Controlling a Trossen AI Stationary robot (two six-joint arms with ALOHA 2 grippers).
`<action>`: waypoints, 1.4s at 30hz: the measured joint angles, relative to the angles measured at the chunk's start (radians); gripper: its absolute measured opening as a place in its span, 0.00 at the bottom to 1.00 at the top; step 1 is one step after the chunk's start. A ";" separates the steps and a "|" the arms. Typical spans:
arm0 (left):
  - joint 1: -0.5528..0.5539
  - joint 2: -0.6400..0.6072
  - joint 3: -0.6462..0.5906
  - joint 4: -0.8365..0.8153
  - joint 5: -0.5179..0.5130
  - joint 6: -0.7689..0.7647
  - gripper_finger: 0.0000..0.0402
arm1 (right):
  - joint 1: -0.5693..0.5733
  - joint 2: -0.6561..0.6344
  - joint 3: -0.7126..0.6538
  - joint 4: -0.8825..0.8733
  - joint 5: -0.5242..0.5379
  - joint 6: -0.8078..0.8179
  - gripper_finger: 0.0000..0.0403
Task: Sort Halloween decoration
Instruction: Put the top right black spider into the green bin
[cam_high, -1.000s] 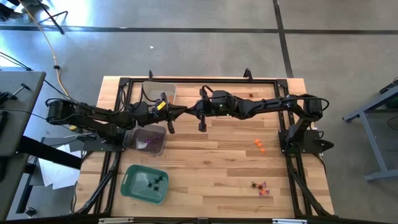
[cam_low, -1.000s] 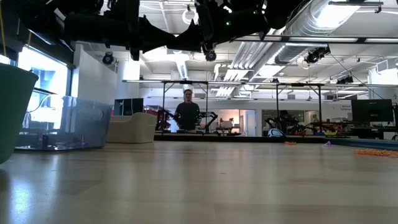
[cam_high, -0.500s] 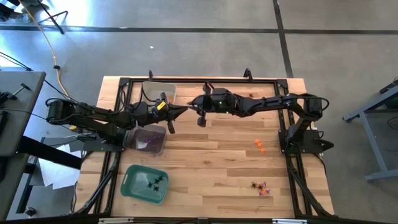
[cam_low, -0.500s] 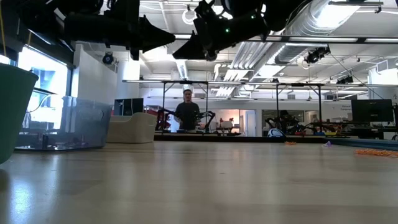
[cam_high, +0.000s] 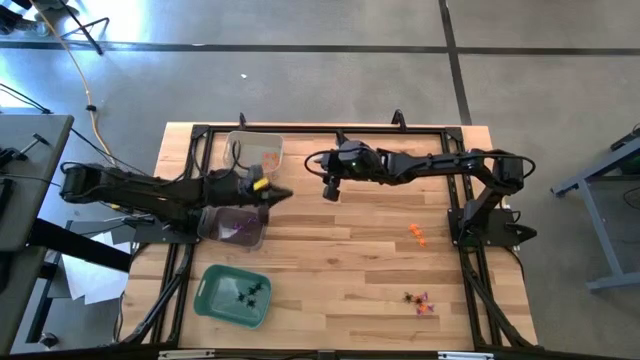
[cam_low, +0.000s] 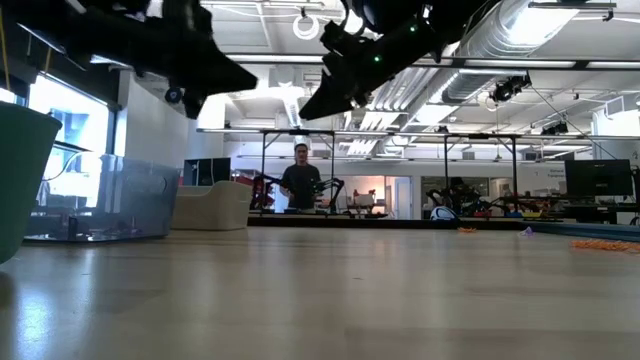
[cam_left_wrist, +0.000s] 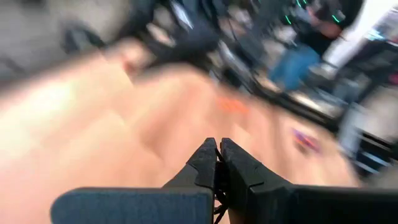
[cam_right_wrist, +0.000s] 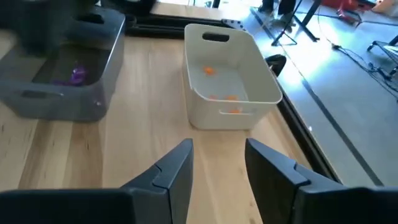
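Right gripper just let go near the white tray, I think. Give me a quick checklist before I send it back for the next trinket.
1. Right gripper open and empty: ok; the fingers stand apart with nothing between them.
2. Orange trinkets inside the white tray: ok; several lie on its floor.
3. Left gripper shut and empty: not ok; fingertips meet with a thin dark item held, over the table by the grey tray.
4. Trinkets left to sort: not ok; orange ones and a mixed cluster lie on the table at the right arm's side.
5. Purple trinket in the grey tray: ok.
6. Green tray holds only black ones: cannot tell.
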 joint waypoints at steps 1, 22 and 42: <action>-0.031 -0.030 0.000 -0.062 0.014 -0.051 0.00 | 0.000 0.000 0.000 -0.009 0.000 0.000 0.35; -0.809 0.023 0.000 -0.556 0.087 -1.515 0.00 | -0.005 0.000 0.000 -0.108 -0.004 0.070 0.35; -0.758 0.111 0.000 -0.274 0.110 -1.292 0.12 | 0.019 0.001 0.000 -0.154 -0.025 0.181 0.35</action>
